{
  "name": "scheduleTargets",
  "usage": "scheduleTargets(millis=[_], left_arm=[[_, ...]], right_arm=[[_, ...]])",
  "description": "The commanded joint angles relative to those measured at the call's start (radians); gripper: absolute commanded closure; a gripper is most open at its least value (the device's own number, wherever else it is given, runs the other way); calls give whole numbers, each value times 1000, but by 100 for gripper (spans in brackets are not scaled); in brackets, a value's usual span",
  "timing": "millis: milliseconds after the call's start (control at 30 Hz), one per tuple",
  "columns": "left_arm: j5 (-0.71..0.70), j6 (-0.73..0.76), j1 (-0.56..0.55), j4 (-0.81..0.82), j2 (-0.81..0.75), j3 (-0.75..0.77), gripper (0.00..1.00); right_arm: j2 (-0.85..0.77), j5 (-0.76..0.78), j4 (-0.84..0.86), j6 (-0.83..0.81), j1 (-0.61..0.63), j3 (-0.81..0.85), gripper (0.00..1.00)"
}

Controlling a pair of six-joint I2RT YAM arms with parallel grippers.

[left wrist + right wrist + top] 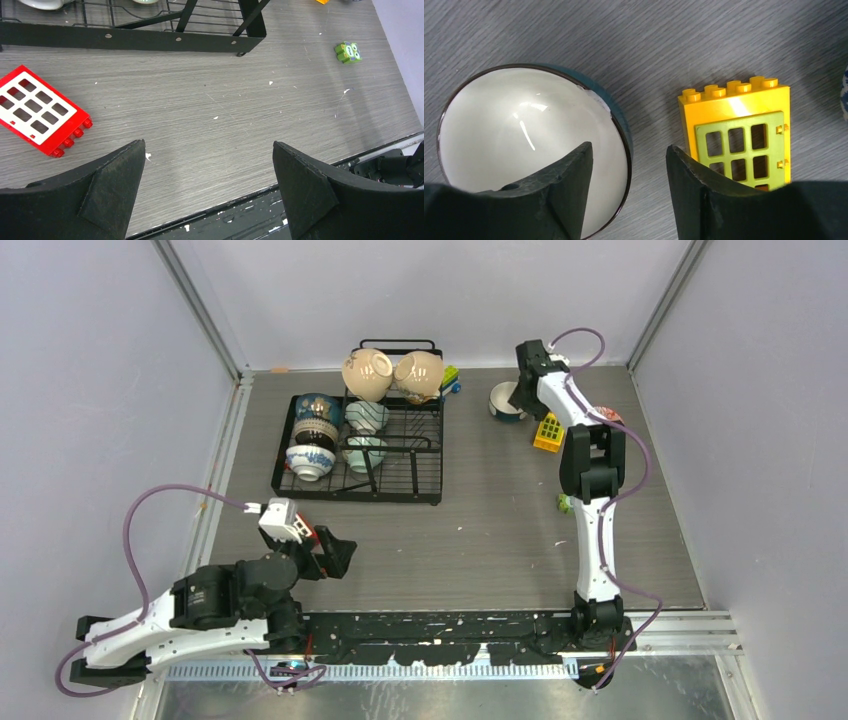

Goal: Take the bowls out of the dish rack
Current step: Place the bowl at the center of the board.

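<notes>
One big dish rack (400, 485) sits just ahead of the left tool (208, 144), at least seven bowls (367, 375) loaded in it. That tool gapes wide, holding nothing. Over at the right tool (629, 147), jaws partly parted, straddling the rim of a teal bowl (524, 150) on the tabletop (225, 100), no grip. Yellow block (734, 125) just to its right.

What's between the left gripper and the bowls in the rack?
Nothing visible. Only tabletop lies between the open left gripper and the dish rack holding the bowls; a red block lies off to one side.
</notes>
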Motion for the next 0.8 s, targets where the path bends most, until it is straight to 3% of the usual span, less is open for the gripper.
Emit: scheduleTargets(millis=[0,367,600,767], left_arm=[[-47,6,-1,-2,20,41,0],[-138,350,-1,283,199,146,0],[-114,543,30,396,345,300,0],[51,571,202,429,437,397,0]], right_arm=[[-139,-3,35,2,-1,15,37],[-476,61,93,-36,96,-5,26],[-826,83,245,-100,258,-374,10],[-1046,-18,344,-56,314,-652,7]])
